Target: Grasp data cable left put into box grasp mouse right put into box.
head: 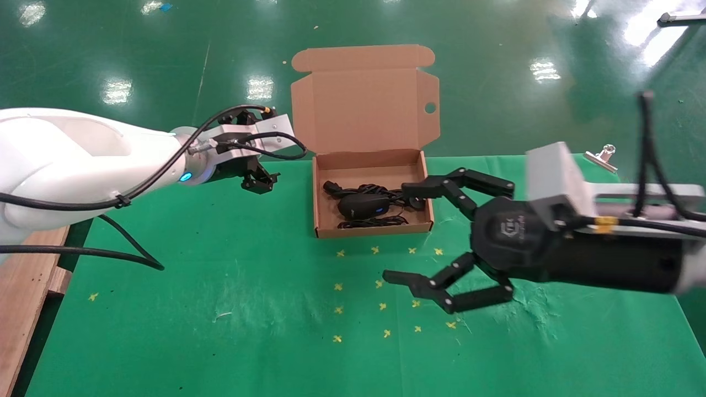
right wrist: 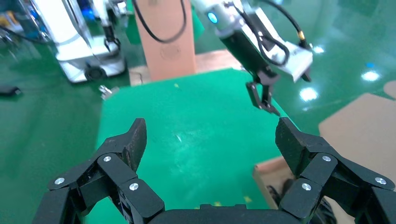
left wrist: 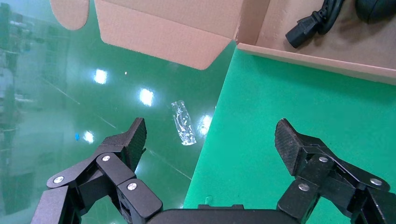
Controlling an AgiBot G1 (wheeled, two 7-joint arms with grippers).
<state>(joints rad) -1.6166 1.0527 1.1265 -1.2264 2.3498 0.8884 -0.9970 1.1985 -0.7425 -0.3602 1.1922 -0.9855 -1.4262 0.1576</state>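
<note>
The brown cardboard box (head: 373,226) stands open at the table's far edge, its lid (head: 364,107) folded back. Inside lie the black mouse (head: 363,205) and the data cable (head: 337,189), whose plug is near the box's left wall. My left gripper (head: 259,182) hovers open and empty left of the box, over the table's far edge. In the left wrist view the gripper (left wrist: 210,135) sees the box wall (left wrist: 317,60), the cable's plug (left wrist: 303,30) and part of the mouse (left wrist: 376,9). My right gripper (head: 398,232) is wide open and empty beside the box's front right corner (right wrist: 268,170).
Yellow cross marks (head: 380,306) dot the green cloth in front of the box. A metal clip (head: 601,157) lies at the table's far right. A wooden board (head: 22,298) borders the left side. A plastic scrap (left wrist: 183,122) lies on the floor beyond the edge.
</note>
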